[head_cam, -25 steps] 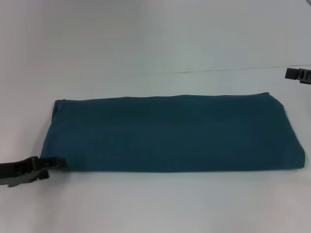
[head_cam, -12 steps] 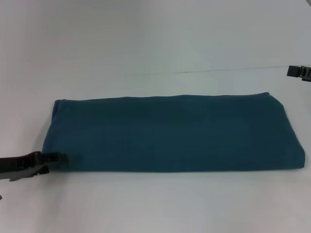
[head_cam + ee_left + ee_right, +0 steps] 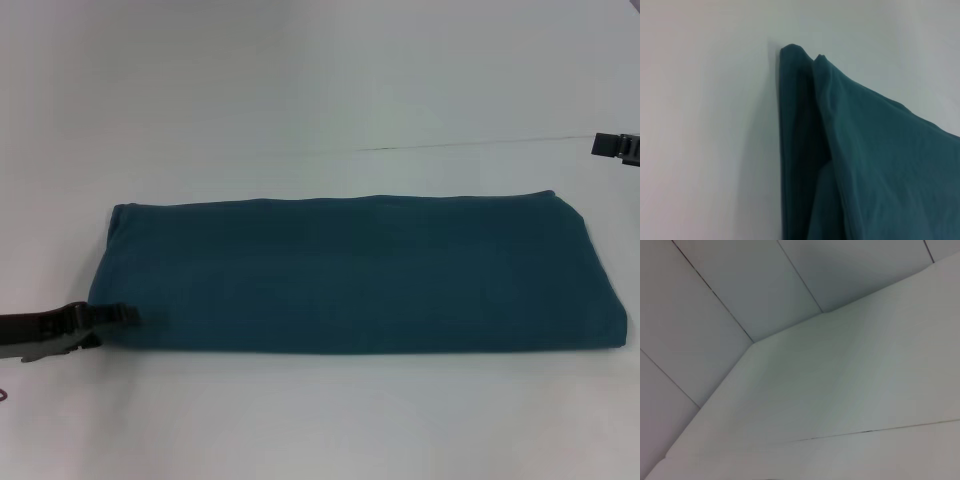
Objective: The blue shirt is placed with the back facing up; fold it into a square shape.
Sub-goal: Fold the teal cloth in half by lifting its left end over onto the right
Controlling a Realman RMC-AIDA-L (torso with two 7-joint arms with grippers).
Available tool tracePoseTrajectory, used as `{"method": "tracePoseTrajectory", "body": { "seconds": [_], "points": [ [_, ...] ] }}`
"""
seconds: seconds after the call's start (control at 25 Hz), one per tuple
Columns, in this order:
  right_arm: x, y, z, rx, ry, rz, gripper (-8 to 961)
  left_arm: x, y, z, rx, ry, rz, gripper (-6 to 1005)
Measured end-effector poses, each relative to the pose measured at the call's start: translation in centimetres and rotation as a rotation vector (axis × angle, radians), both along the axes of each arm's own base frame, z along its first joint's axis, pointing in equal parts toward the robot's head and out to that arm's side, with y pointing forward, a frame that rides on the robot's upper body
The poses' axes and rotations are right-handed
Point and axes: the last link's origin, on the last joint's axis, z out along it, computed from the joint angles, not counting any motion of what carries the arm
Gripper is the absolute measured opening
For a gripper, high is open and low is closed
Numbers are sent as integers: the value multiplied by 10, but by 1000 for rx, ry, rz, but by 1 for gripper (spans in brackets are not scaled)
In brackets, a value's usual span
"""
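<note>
The blue shirt (image 3: 360, 275) lies flat on the white table (image 3: 320, 420) as a long folded band running left to right. Its layered corner (image 3: 805, 65) fills the left wrist view, with the folds stacked and slightly parted. My left gripper (image 3: 112, 328) sits low at the shirt's near-left corner. It is open, with the upper finger (image 3: 120, 314) resting over the fabric edge and the lower one just outside it. My right gripper (image 3: 615, 147) hangs far off at the right edge, beyond the shirt's far-right corner.
A thin seam in the white tabletop runs behind the shirt. In the right wrist view only the bare table surface (image 3: 850, 390) and wall panels appear.
My left gripper has slid away from me along the shirt's left end, its upper finger now slightly farther onto the corner. The shirt and right arm look unchanged.
</note>
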Motion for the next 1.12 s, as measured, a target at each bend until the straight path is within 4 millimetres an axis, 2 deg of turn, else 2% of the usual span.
{"method": "tracePoseTrajectory", "body": {
  "seconds": [0.16, 0.6, 0.8, 1.12],
  "points": [
    [0, 0, 0, 0, 0, 0, 906, 0, 2, 1, 6, 6, -1, 749],
    [0, 0, -3, -5, 3, 0, 907, -5, 4, 6, 43, 42, -10, 652],
    [-1, -1, -5, -9, 3, 1, 907, -7, 6, 6, 57, 54, -3, 454],
    [1, -3, -7, -12, 4, -3, 906, -12, 7, 6, 85, 67, 13, 192]
  ]
}}
